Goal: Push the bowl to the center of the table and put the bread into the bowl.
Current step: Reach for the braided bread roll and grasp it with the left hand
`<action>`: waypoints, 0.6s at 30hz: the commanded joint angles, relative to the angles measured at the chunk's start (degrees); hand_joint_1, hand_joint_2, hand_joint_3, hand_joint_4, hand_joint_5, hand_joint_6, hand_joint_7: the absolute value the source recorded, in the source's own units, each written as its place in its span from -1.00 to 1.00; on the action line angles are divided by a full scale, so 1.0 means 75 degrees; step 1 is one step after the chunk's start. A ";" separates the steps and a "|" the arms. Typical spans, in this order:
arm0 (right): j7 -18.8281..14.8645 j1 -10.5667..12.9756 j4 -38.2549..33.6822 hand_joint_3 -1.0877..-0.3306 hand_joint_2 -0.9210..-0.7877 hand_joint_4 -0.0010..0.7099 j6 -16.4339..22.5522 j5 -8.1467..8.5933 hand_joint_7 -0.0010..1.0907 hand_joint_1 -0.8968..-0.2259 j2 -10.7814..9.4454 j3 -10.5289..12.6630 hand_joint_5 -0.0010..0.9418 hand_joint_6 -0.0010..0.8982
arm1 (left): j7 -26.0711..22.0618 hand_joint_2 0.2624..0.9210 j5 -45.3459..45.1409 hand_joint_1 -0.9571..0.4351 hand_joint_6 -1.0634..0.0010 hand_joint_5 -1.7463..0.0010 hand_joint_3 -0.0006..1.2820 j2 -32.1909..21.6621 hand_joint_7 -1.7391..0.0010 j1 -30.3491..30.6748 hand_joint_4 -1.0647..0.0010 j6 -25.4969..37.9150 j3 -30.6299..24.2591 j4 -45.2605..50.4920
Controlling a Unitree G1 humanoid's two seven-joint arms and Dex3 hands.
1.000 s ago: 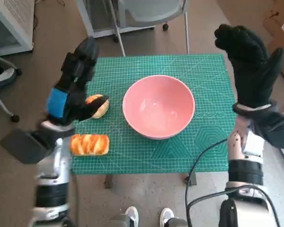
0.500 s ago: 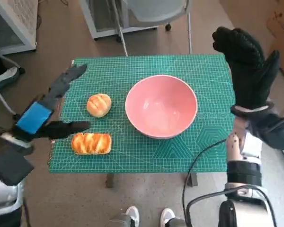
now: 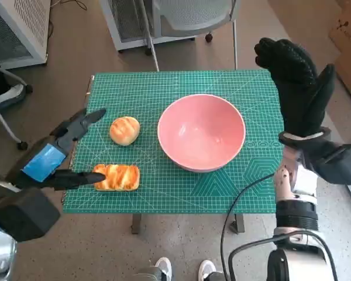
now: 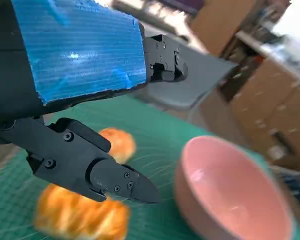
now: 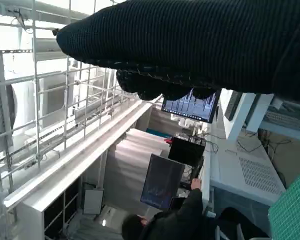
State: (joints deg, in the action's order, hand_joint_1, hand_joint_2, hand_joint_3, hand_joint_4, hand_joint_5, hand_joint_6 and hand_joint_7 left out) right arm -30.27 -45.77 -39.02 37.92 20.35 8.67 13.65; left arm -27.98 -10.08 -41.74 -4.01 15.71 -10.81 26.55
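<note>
A pink bowl [image 3: 201, 132] stands near the middle of the green mat [image 3: 164, 93], empty; its rim also shows in the left wrist view as the bowl [image 4: 230, 190]. A round bun [image 3: 124, 129] lies left of it, and a striped loaf [image 3: 117, 177] lies near the mat's front left edge. My left hand [image 3: 52, 158] hovers at the mat's left edge with fingers spread, holding nothing, one finger reaching toward the loaf. Both breads show blurred below its fingers [image 4: 105, 175]: the bun [image 4: 119, 143] and the loaf [image 4: 80, 217]. My right hand [image 3: 298, 88] is raised over the mat's right edge, fingers together, empty.
A chair [image 3: 193, 14] and a metal rack stand behind the table. White cabinets stand at the far left. A black cable [image 3: 245, 205] hangs by my right forearm. Shoes [image 3: 181, 269] show below the table's front edge. A person sits at monitors in the right wrist view.
My left hand has dropped back from over the round bun to the mat's left edge and lowered toward the loaf. The right hand stays raised. The camera shifted slightly.
</note>
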 commanded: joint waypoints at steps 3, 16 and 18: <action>-0.0146 -0.0028 -0.0214 0.35 -1.00 -0.14 -0.0129 0.0176 -0.96 -0.28 -0.0102 0.0039 -0.99 -0.19 | -0.0048 0.54 -0.0486 -0.02 0.47 1.00 -1.00 -0.0087 0.93 0.0242 0.79 0.0328 0.0435 0.0016; -0.0268 -0.0093 -0.0274 0.38 -1.00 -0.11 -0.0167 0.0265 -0.96 -0.30 -0.0169 0.0016 -0.98 -0.16 | 0.0075 0.53 -0.1254 0.04 0.42 0.99 -0.99 0.0008 0.97 0.0150 0.74 0.0401 0.1263 -0.0465; -0.0291 -0.0103 -0.0295 0.38 -1.00 -0.10 -0.0155 0.0276 -0.96 -0.30 -0.0171 0.0019 -0.99 -0.16 | 0.0072 0.53 -0.1331 0.03 0.41 0.99 -0.99 0.0011 0.97 0.0108 0.74 0.0415 0.1348 -0.0518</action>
State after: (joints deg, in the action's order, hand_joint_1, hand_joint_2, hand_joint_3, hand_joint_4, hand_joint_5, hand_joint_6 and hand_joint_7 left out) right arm -31.86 -46.62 -40.33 37.28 22.15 7.78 13.67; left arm -27.78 -18.60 -41.94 -2.51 18.44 -1.76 23.31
